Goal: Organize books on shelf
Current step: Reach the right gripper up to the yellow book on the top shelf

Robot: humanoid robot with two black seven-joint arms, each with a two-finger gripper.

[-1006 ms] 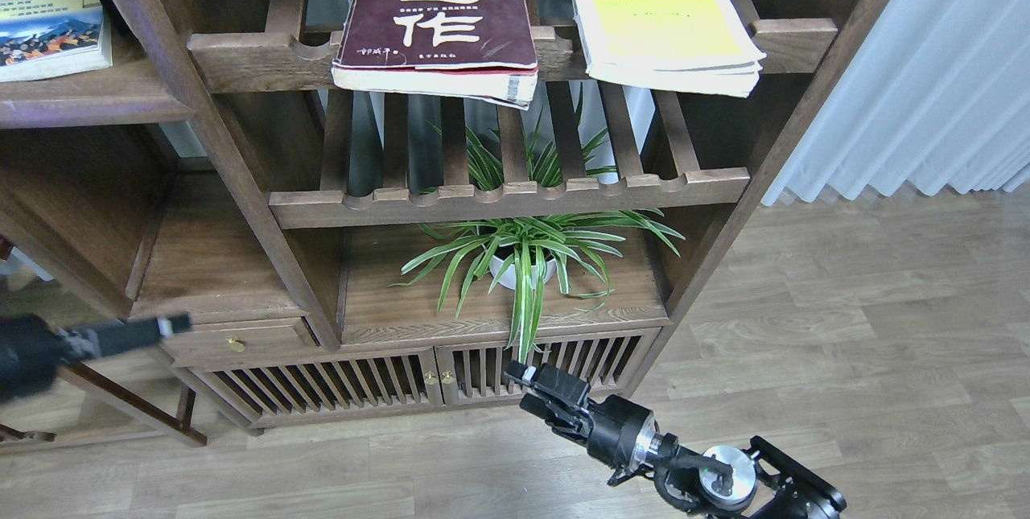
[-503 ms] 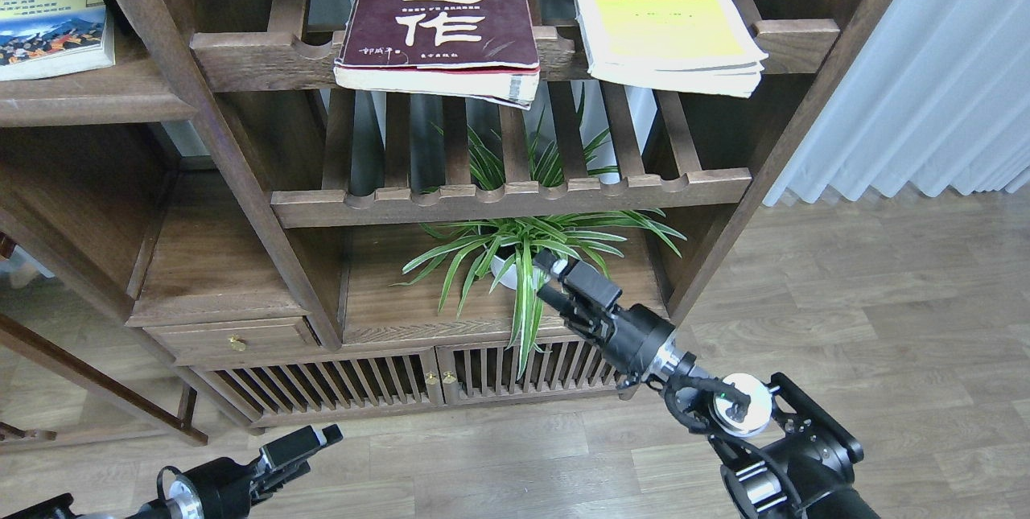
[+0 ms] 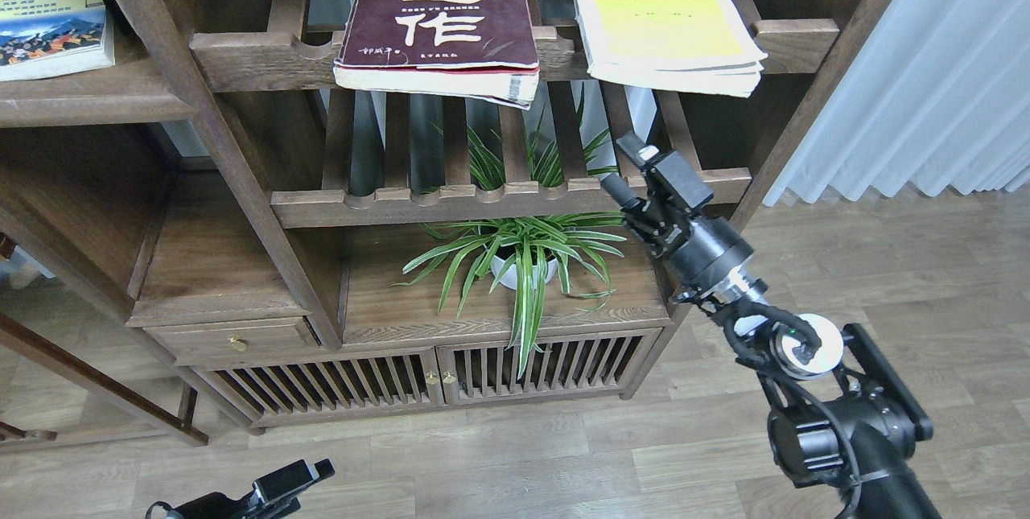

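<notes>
The thick maroon book point(image 3: 438, 16) and the yellow-green white-edged book point(image 3: 664, 16) lie flat side by side on the upper slatted rack, both overhanging its front rail. The smaller "300" book point(image 3: 48, 16) lies on the solid dark-brown shelf point(image 3: 88, 105) at the far left. My right gripper point(image 3: 621, 166) is open and empty. It is raised in front of the lower rack's front rail, below the yellow-green book and apart from it. My left gripper point(image 3: 302, 477) is low at the bottom edge over the floor, too dark to read.
A spider plant in a white pot point(image 3: 523, 261) stands on the board under the lower slatted rack point(image 3: 451, 201), just left of my right gripper. Slatted cabinet doors point(image 3: 434, 378) are below. A white curtain point(image 3: 925, 76) hangs at the right over wooden floor.
My right gripper has risen up and to the right, from in front of the cabinet doors to the lower rack's rail. My left gripper has dropped to the bottom edge.
</notes>
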